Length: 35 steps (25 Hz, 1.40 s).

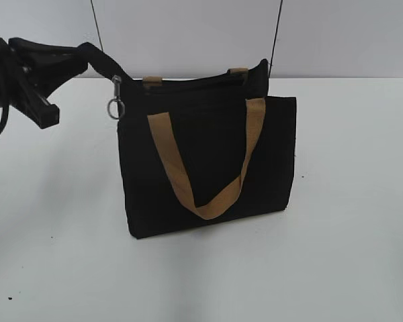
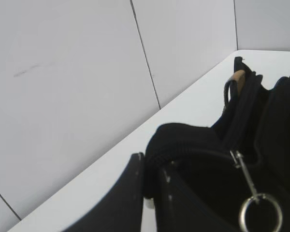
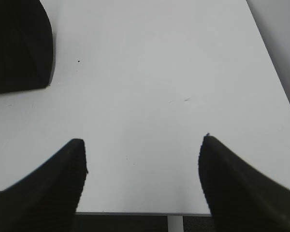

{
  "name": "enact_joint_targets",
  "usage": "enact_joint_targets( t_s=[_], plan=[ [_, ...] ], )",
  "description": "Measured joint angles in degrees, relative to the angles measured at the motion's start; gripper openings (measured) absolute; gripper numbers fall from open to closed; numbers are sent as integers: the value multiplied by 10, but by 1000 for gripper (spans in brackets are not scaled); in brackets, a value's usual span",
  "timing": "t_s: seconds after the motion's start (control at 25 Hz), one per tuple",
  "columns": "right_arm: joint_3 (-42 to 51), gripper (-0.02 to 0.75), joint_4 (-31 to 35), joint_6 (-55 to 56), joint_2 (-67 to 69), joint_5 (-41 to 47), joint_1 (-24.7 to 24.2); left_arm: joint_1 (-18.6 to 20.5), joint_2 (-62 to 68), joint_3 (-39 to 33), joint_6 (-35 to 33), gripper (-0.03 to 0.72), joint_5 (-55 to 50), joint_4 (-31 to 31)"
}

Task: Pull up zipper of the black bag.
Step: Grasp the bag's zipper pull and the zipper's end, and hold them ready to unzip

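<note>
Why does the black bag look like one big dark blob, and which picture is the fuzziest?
Exterior view: the boxy black fabric bag soaks up the flat light, so folds vanish; only a soft shadow lies beneath. Left wrist view: the left end effector and the silver metal ring sit too close and blur. Right wrist view: the right end effector is a dark, featureless shape on the bright white table.

A white table (image 1: 336,255) fills the lower part of the exterior view, matte and evenly lit, with a few tiny dark specks near its front left corner. Behind the table stands a pale grey panelled wall (image 1: 188,33), split by thin dark seams (image 1: 277,33) running up from the table's far edge. Soft shadows lie on the tabletop
</note>
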State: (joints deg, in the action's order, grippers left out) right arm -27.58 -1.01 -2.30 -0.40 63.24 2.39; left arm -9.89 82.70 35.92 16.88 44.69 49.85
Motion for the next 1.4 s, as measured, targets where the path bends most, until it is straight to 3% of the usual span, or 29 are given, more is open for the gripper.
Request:
enact_joint_targets(
  t_s=[0.2, 0.4, 0.6, 0.72, 0.88, 1.16, 1.4],
  plan=[
    [0, 557, 0, 0, 0, 0, 13, 0, -18, 0, 2, 29, 2, 1],
    [-1, 557, 0, -1, 10, -1, 61, -9, -18, 0, 6, 28, 5, 3],
    [-23, 557, 25, -32, 162, -29, 79, -30, -18, 0, 8, 28, 19, 1],
    [-47, 557, 76, -75, 282, -50, 79, -37, -18, 0, 9, 28, 21, -15],
    [-93, 557, 175, -151, 432, -82, 79, -38, -18, 0, 9, 28, 23, -41],
    [-182, 557, 439, -401, 615, -149, 79, -38, -18, 0, 9, 28, 22, -51],
    [-242, 557, 670, -642, 731, -148, 79, -38, -18, 0, 9, 28, 21, -51]
  ],
)
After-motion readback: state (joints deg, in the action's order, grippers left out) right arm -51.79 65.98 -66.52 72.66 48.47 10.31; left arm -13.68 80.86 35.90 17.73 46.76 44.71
